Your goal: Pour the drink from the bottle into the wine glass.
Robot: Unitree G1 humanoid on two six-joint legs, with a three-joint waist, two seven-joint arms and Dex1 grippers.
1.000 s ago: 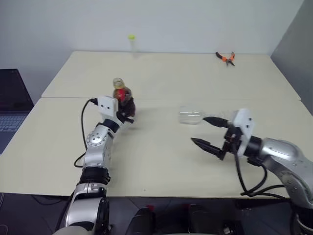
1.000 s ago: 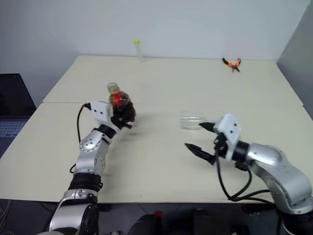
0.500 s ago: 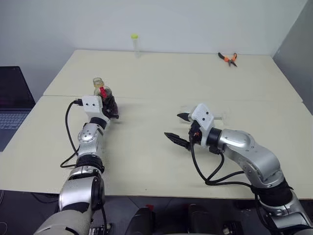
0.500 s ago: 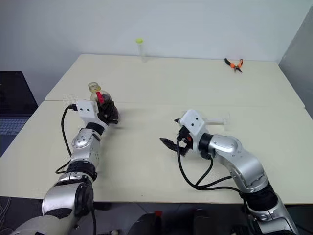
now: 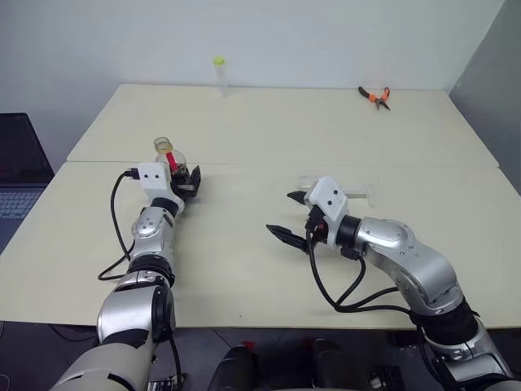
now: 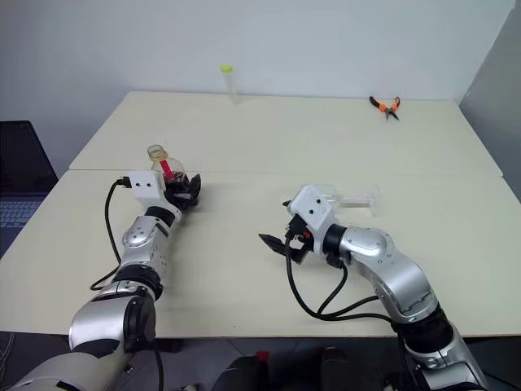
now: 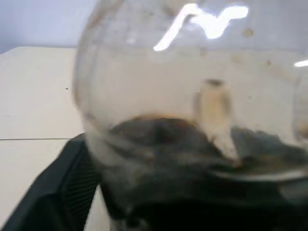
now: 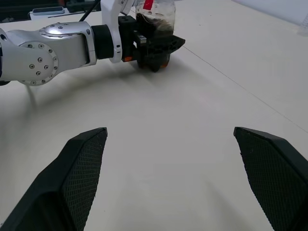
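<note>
Right wrist view looks past the right gripper (image 8: pixel 171 168), whose two black fingers stand wide apart over bare table (image 5: pixel 244 277) with nothing between them. In the head views this gripper hangs low over the near middle of the table, and just behind it the wine glass (image 6: pixel 346 198) lies on its side, stem pointing to the robot's right; whether any drink is in it cannot be told.

Farther out on the left, the bottle (image 5: pixel 172 163) stands upright on the table near the seam between the two boards. The left gripper (image 5: pixel 189 181) is around its lower body with the jaws spread, so the bottle looks let go rather than squeezed, and the left wrist view shows the dark drink (image 7: pixel 163 139) pooled low in the clear belly, the upper part of the bottle empty. At the far edge stand a thin tube (image 5: pixel 219 73) and a pair of pliers (image 5: pixel 375 95), neither needed.

By my reading the bottle has been set down and freed. Next the left arm should draw straight back without tipping it.
</note>
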